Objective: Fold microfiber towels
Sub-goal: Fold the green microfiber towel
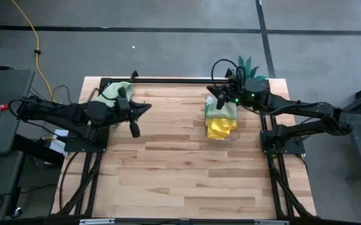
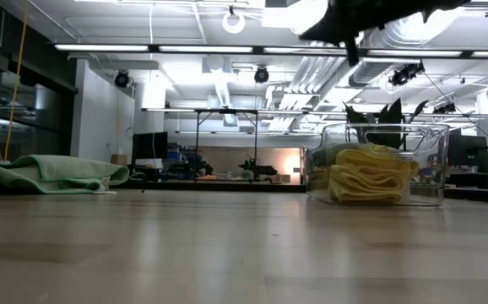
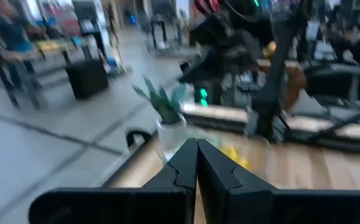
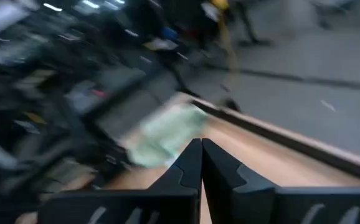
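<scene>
Left gripper (image 1: 148,107) pinched closed, empty, raised over the tabletop (image 1: 187,169) near its far left. Green towel (image 1: 113,91) heaped at the far-left corner, about 10 o'clock from that gripper, apart from it. Right gripper (image 1: 210,92) also closed tight, empty, above the far end of a clear bin (image 1: 223,119). Yellow towel (image 1: 220,128) folded inside the bin, roughly 5 o'clock from the right gripper, below it, not touching. Potted plant (image 1: 246,64) just beyond the bin at the far edge.
</scene>
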